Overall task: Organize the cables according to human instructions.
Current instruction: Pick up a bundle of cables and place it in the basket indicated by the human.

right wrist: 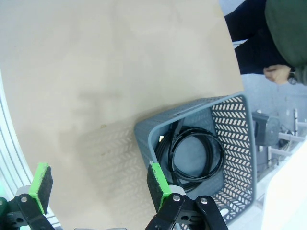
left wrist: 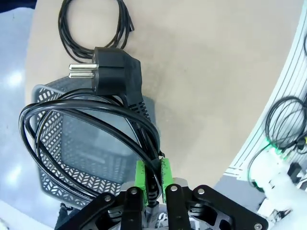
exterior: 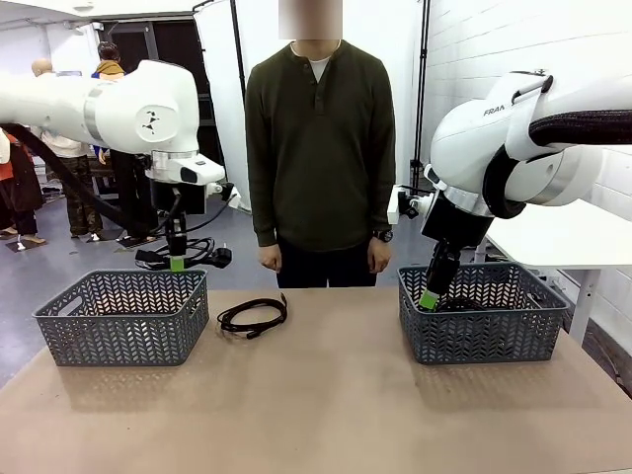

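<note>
Left end effector (left wrist: 151, 176) clenched on coiled cable (left wrist: 86, 120), plug dangling, above left basket (exterior: 123, 321). Right end effector (right wrist: 99, 184) spread wide, empty, at right basket (right wrist: 237, 158) rim; second cable (right wrist: 194, 153) coiled inside, mostly hidden from front. Third cable (exterior: 253, 317) on table (exterior: 326, 405).

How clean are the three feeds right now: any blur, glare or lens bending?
Front view: sharp, even light, soft shadows under the baskets. Left wrist view: held cable crisp, floor glare at picture left, table edge bowed. Right wrist view: sharp, table edge bowed, coiled cable readable.
</note>
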Controlling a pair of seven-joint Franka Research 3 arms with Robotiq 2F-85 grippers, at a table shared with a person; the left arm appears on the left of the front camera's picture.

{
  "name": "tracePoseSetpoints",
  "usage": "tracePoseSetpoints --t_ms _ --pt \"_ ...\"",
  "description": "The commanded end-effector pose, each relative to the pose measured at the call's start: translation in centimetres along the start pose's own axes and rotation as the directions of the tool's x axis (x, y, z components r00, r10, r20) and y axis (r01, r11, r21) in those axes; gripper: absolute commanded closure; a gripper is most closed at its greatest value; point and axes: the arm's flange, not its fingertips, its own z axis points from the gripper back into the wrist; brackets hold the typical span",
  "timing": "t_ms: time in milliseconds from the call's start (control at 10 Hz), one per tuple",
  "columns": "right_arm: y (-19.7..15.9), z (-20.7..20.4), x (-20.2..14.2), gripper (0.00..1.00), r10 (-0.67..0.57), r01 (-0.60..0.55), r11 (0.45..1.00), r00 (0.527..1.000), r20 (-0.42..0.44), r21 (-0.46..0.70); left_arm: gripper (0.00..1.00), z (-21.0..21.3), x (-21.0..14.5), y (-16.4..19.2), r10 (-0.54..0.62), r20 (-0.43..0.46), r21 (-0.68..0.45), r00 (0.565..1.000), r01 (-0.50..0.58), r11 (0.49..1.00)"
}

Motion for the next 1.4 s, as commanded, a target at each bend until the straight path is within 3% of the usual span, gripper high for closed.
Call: tracePoseSetpoints --t_ms 0,800,1300 --pt "-0.1 0.0 0.0 0.0 -0.004 0.004 1.0 1.0 -0.004 -0.005 1.0 -0.8 -2.2 0.8 -0.099 0.007 0.009 0.995 0.099 0.995" --pt "-0.1 0.0 0.0 0.0 -0.004 0.004 1.0 1.0 -0.004 -0.005 1.0 -3.2 -9.4 4.1 -0.151 0.036 0.001 0.988 0.151 0.988" --pt "-0.1 0.0 0.0 0.0 -0.004 0.004 1.0 1.0 -0.004 -0.005 1.0 -4.8 -11.7 5.2 -0.257 0.151 0.005 0.955 0.259 0.966"
